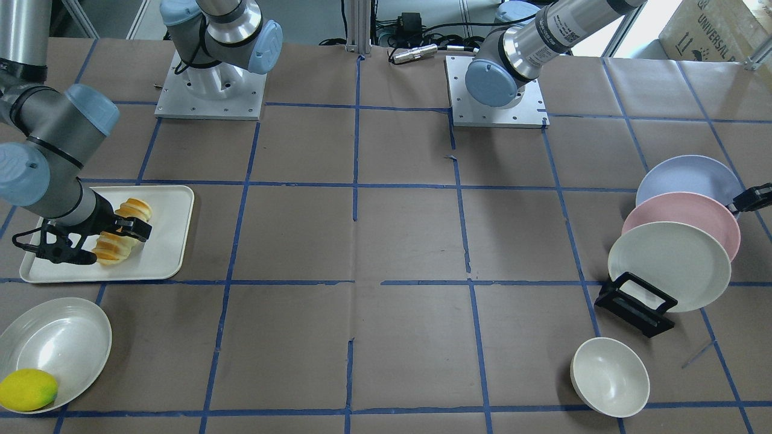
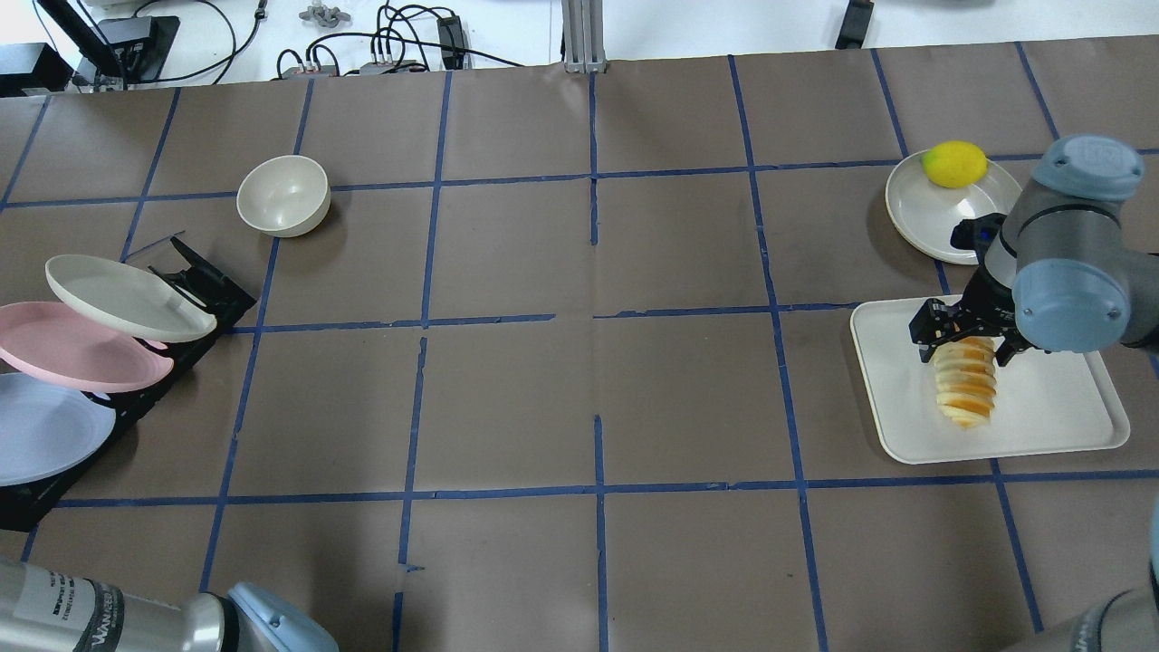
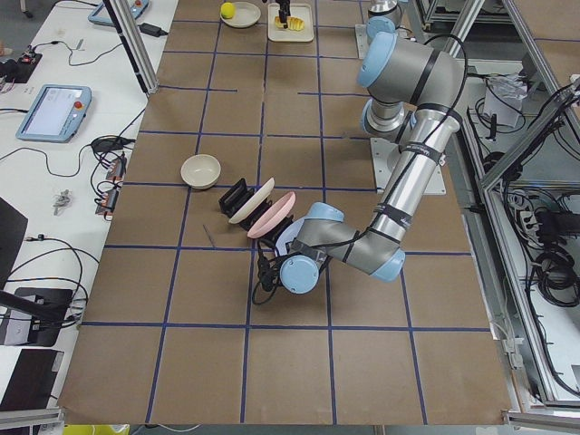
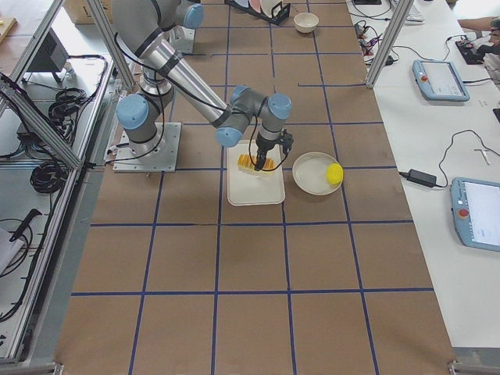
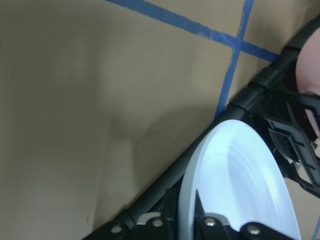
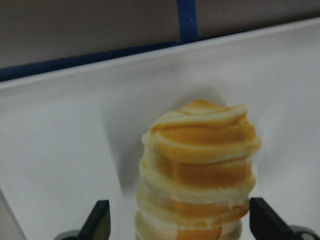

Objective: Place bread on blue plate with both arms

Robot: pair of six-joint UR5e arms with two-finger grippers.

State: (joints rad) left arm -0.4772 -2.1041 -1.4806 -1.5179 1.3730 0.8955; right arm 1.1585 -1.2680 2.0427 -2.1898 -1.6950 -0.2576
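Observation:
The bread (image 1: 111, 247) lies on a white tray (image 1: 166, 253) on my right side, and it also shows in the overhead view (image 2: 964, 389). My right gripper (image 1: 111, 238) is down over it. In the right wrist view the bread (image 6: 200, 165) sits between the two fingers (image 6: 100, 222) with a small gap on one side, so the jaws stand open. The blue plate (image 1: 687, 178) leans in a black rack (image 1: 633, 304) behind a pink and a cream plate. My left gripper (image 1: 745, 202) is at its rim. In the left wrist view the fingers (image 5: 170, 207) clamp the plate's edge (image 5: 245, 185).
The pink plate (image 1: 681, 220) and cream plate (image 1: 669, 265) lean in the same rack in front of the blue one. A cream bowl (image 1: 609, 377) stands near the rack. A shallow white dish (image 1: 60, 343) with a lemon (image 1: 27, 389) sits beside the tray.

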